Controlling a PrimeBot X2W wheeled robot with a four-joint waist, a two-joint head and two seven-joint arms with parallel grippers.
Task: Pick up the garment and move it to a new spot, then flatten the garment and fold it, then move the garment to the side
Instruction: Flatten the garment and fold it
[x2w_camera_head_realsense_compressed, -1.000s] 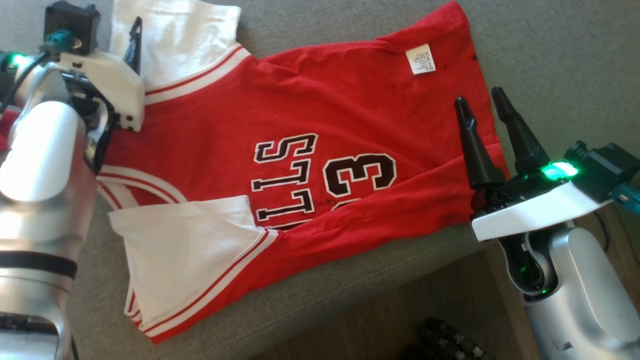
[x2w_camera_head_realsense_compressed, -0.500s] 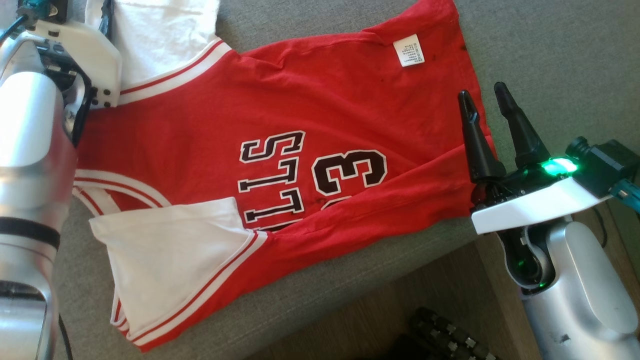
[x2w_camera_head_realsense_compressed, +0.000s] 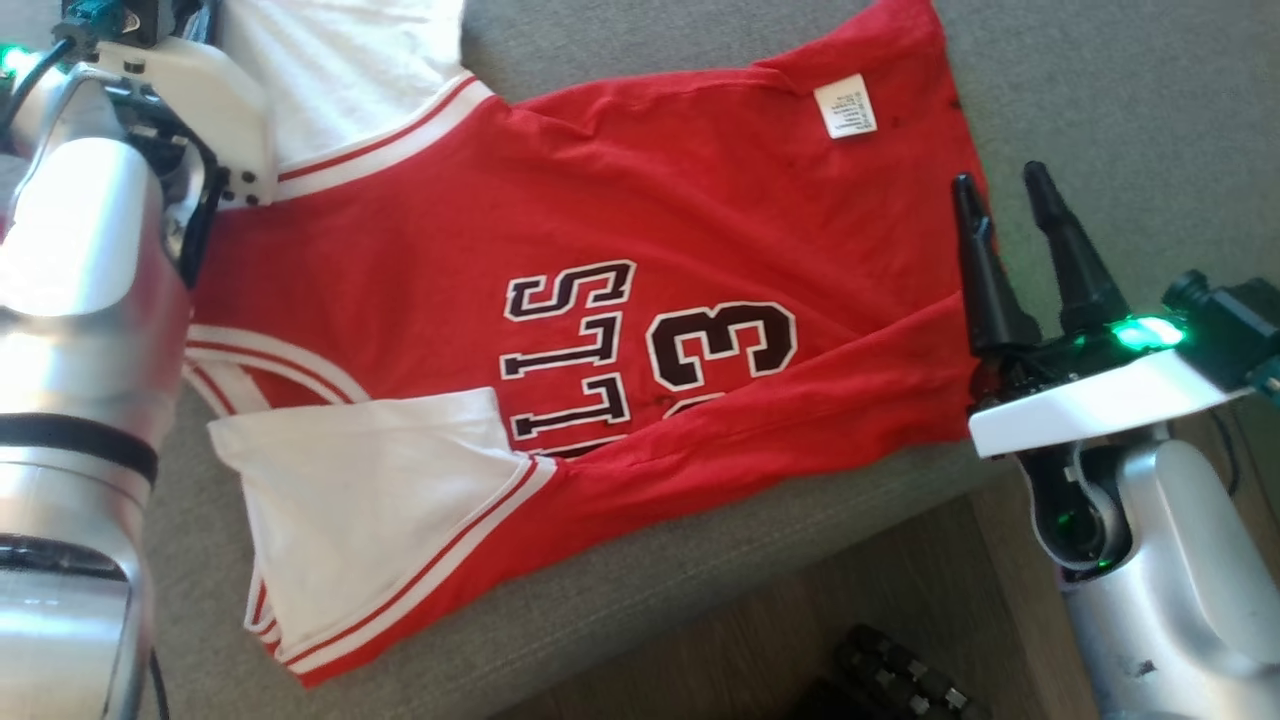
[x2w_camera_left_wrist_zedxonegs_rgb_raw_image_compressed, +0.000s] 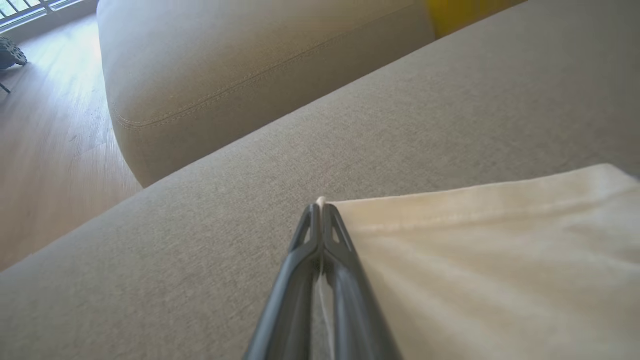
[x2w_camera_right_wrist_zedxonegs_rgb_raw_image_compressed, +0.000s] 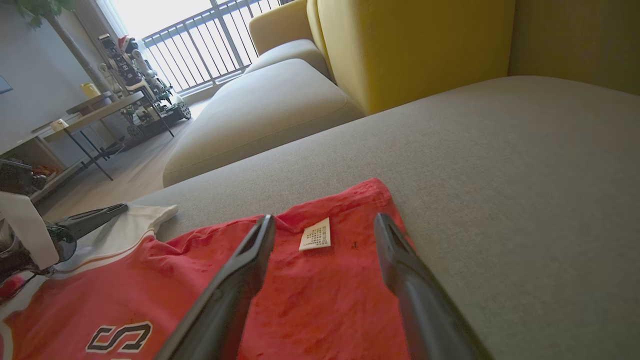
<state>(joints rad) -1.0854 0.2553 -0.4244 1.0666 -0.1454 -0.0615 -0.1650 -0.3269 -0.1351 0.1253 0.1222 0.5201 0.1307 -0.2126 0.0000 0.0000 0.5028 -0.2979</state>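
Pinching the garment (x2w_camera_head_realsense_compressed: 640, 230) by its white sleeve (x2w_camera_left_wrist_zedxonegs_rgb_raw_image_compressed: 475, 260) is the left claw (x2w_camera_left_wrist_zedxonegs_rgb_raw_image_compressed: 320, 207).

I count one jersey (x2w_camera_head_realsense_compressed: 640, 230) on the sofa (x2w_camera_head_realsense_compressed: 1100, 90), carrying two white sleeves (x2w_camera_head_realsense_compressed: 370, 500), one label (x2w_camera_head_realsense_compressed: 845, 105) and one number three (x2w_camera_head_realsense_compressed: 720, 345). There are two end effectors, the left end effector (x2w_camera_left_wrist_zedxonegs_rgb_raw_image_compressed: 320, 207) and the right end effector (x2w_camera_head_realsense_compressed: 1000, 180), each with two dark fingers (x2w_camera_head_realsense_compressed: 985, 270). The label sits just ahead of the right one's tips. Farther beyond those tips stand one yellow backrest (x2w_camera_right_wrist_zedxonegs_rgb_raw_image_compressed: 415, 45) and one table (x2w_camera_right_wrist_zedxonegs_rgb_raw_image_compressed: 100, 102). One black ridged thing (x2w_camera_head_realsense_compressed: 890, 680) lies on the floor (x2w_camera_head_realsense_compressed: 760, 640) behind it.
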